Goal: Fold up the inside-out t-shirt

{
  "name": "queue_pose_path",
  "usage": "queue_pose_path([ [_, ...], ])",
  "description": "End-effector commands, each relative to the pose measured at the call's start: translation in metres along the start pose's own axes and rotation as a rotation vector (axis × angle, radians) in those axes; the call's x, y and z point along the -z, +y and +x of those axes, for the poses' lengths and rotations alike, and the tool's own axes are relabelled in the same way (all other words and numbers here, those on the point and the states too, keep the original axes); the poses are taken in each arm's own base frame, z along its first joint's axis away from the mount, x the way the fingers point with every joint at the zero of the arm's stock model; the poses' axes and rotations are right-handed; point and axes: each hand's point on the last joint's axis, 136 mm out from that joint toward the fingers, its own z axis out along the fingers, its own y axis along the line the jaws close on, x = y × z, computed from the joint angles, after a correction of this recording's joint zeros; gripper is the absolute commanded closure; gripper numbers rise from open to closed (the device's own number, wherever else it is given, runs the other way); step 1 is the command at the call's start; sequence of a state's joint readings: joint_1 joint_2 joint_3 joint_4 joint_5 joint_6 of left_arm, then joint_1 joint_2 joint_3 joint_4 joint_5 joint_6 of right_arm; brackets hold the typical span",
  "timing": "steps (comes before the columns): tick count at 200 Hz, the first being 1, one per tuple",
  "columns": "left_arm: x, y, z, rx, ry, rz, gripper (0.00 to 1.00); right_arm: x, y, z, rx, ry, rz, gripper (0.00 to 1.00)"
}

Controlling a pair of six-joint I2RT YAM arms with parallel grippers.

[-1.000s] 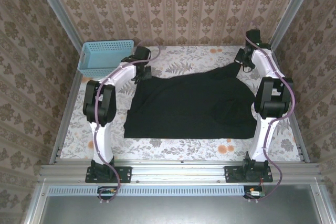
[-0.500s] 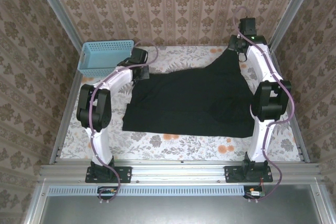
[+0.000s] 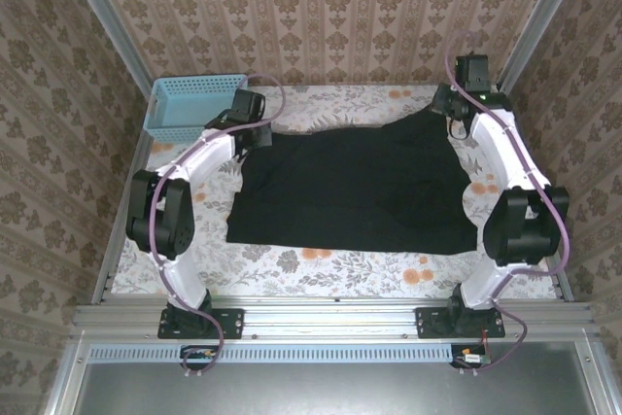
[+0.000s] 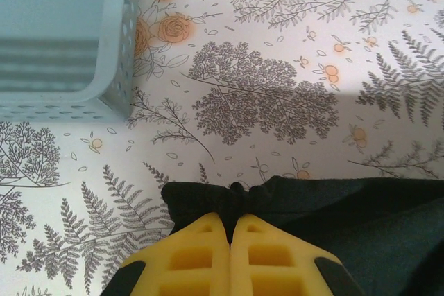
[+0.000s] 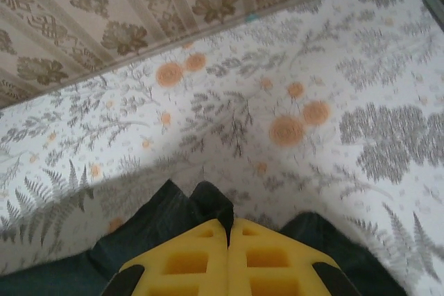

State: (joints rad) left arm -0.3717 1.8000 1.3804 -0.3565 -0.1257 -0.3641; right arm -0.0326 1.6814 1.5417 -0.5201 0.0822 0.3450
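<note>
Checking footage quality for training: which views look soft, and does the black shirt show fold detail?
Top external: even light, the t-shirt is a flat black mass, folds barely visible. Left wrist: tablecloth print sharp, basket soft. Right wrist: whole frame slightly blurred, tablecloth shadowed at left.

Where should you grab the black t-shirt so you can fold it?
Probably by its two far corners, one per gripper, reaching over from the near side. The t-shirt is spread out, so its middle offers nothing to pinch, but the corners bunch into small folds. The left gripper and right gripper are shut on those corners.
</note>
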Motion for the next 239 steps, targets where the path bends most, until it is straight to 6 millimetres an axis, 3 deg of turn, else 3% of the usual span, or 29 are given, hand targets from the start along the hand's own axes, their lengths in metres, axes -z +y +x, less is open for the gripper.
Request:
queue_pose_path([
  [1, 0.017, -0.001, 0.004, -0.015, -0.029, 0.036, 1.00, 0.024, -0.009, 0.017, -0.082, 0.002, 0.008, 1.00],
  [50, 0.055, -0.009, 0.040, -0.056, -0.068, 0.091, 1.00, 0.077, -0.044, 0.093, -0.194, 0.061, 0.042, 1.00],
  [77, 0.058, -0.007, 0.074, -0.037, -0.014, 0.114, 1.00, 0.095, -0.061, 0.137, -0.229, 0.114, 0.065, 1.00],
  [109, 0.057, 0.016, 0.109, -0.016, 0.014, 0.053, 0.99, 0.111, -0.077, 0.194, -0.283, 0.197, 0.081, 1.00],
  [132, 0.059, 0.024, 0.128, -0.008, 0.044, 0.044, 0.84, 0.117, -0.088, 0.234, -0.348, 0.258, 0.103, 1.00],
  [147, 0.066, 0.024, 0.133, 0.002, 0.054, 0.051, 0.81, 0.117, -0.091, 0.252, -0.382, 0.285, 0.102, 0.96],
  [164, 0.079, 0.033, 0.126, 0.032, 0.030, 0.012, 0.77, 0.117, -0.094, 0.258, -0.386, 0.295, 0.116, 0.84],
  [182, 0.091, 0.041, 0.113, 0.070, 0.002, -0.019, 0.61, 0.115, -0.095, 0.250, -0.383, 0.284, 0.130, 0.58],
  [209, 0.086, 0.037, 0.109, 0.092, 0.050, -0.017, 0.57, 0.111, -0.083, 0.224, -0.371, 0.238, 0.091, 0.55],
  [239, 0.067, 0.027, 0.118, 0.119, 0.143, 0.009, 0.45, 0.102, -0.067, 0.208, -0.324, 0.229, 0.062, 0.50],
])
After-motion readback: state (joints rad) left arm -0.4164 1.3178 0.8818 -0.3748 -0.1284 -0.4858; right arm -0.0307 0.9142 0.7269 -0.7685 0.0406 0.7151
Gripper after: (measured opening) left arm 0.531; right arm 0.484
